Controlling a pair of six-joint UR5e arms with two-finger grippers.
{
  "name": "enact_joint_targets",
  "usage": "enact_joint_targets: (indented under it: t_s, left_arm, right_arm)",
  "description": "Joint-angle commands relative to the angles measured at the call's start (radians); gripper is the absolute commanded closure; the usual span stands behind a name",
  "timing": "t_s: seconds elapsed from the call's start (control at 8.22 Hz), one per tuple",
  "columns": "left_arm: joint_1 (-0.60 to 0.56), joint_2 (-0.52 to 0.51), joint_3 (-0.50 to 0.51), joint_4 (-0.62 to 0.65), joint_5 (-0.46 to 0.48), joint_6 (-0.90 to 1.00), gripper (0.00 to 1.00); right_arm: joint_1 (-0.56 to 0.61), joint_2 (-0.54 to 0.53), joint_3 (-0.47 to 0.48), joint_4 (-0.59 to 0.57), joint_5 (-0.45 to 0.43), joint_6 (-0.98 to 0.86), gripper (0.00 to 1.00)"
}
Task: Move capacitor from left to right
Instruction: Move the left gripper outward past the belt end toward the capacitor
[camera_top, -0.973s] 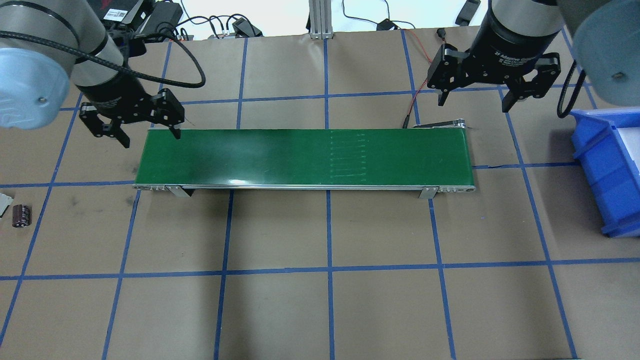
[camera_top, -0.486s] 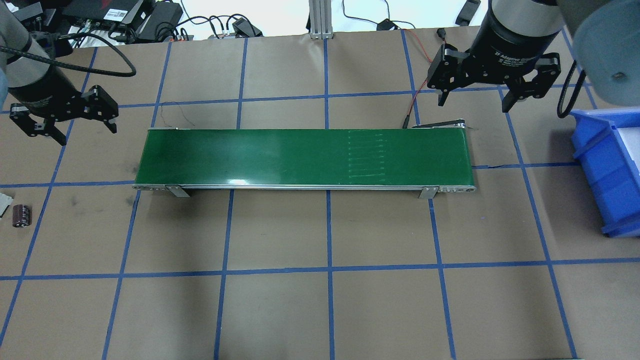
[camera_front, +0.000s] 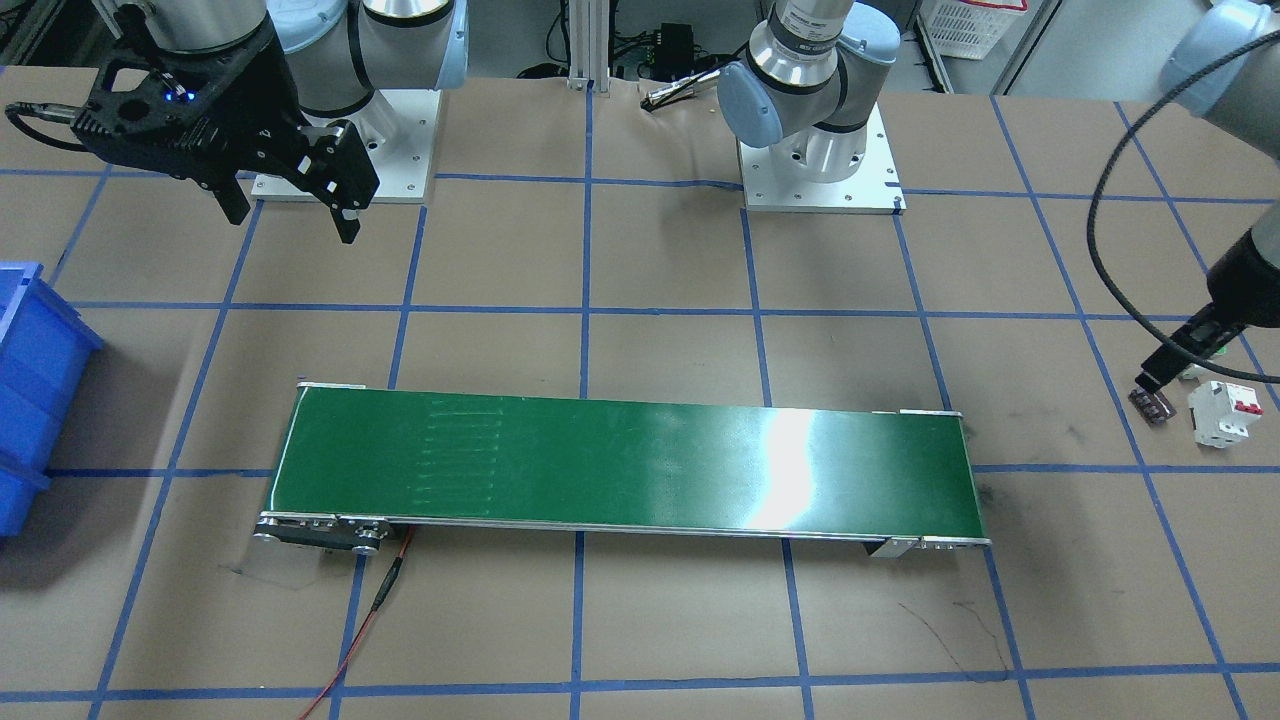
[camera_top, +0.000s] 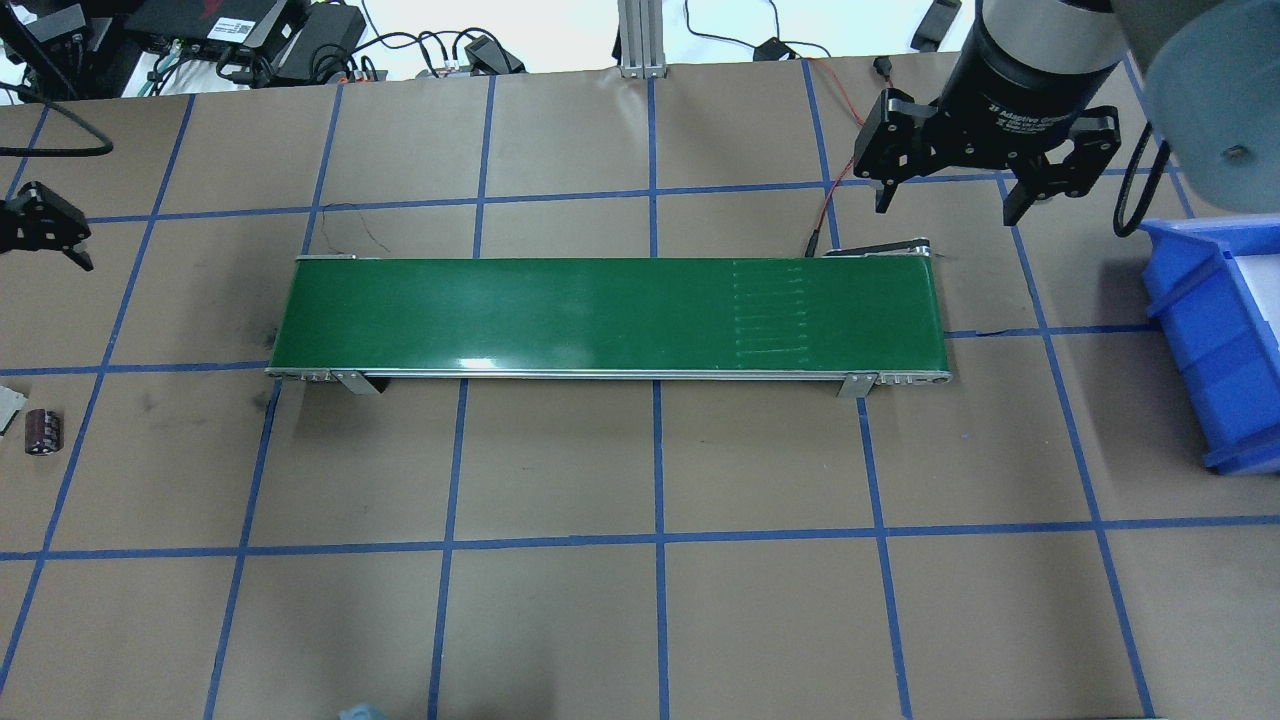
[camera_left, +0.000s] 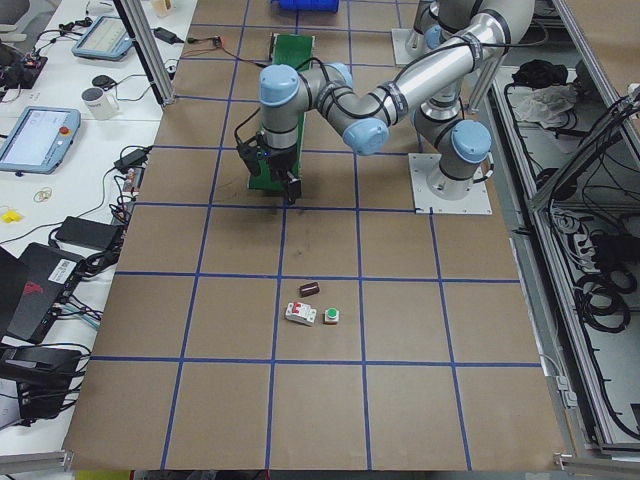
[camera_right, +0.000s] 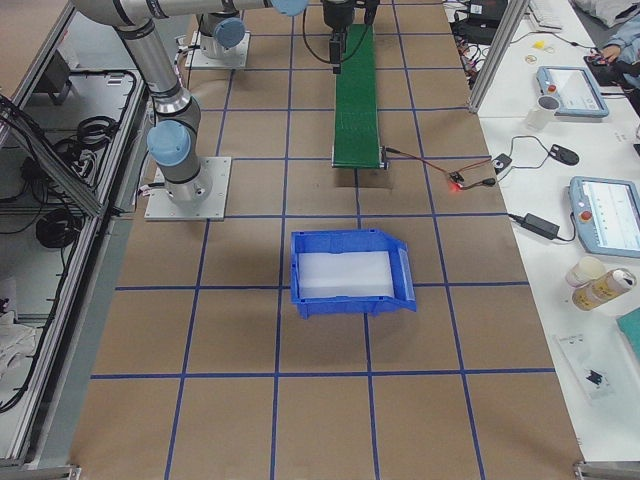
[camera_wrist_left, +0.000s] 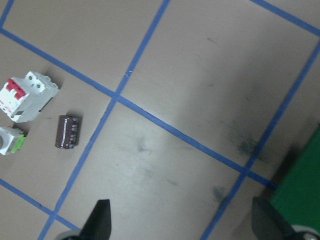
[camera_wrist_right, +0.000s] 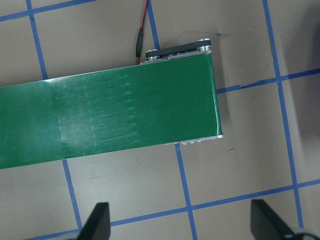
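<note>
The capacitor, a small dark cylinder with pale stripes, lies on its side on the brown table near the left edge. It also shows in the left wrist view and the front view. My left gripper is open and empty, hovering above the table between the capacitor and the belt's left end. Only part of it shows at the overhead view's left edge. My right gripper is open and empty, hovering behind the right end of the green conveyor belt.
A white circuit breaker with red switches and a white push-button with a green cap lie right beside the capacitor. A blue bin stands at the table's right side. A red wire runs to the belt's far right corner.
My left arm has swung left from the belt's left end toward the table's left edge. The faint marks on the belt have shifted right. The right arm has not moved.
</note>
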Motion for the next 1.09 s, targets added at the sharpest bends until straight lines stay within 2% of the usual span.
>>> enact_joint_targets:
  t_s: [0.0, 0.24, 0.49, 0.61, 0.97]
  left_arm:
    - [0.190, -0.126, 0.001, 0.058, 0.001, 0.045, 0.00]
    - [0.242, -0.203, 0.008, 0.062, 0.003, 0.093, 0.00]
    - [0.243, -0.271, -0.002, 0.227, 0.047, 0.099, 0.00]
    - [0.243, -0.286, -0.002, 0.234, 0.052, 0.092, 0.09]
    - [0.243, -0.297, -0.005, 0.223, 0.053, 0.061, 0.11]
  right_arm:
    - [0.000, 0.000, -0.001, 0.001, 0.000, -0.002, 0.00]
    - [0.000, 0.000, 0.001, 0.001, 0.000, -0.002, 0.00]
    - [0.000, 0.000, 0.001, 0.001, 0.000, -0.002, 0.00]
    - [0.000, 0.000, 0.001, 0.001, 0.000, 0.000, 0.00]
    - [0.000, 0.000, 0.003, 0.006, -0.002, -0.005, 0.00]
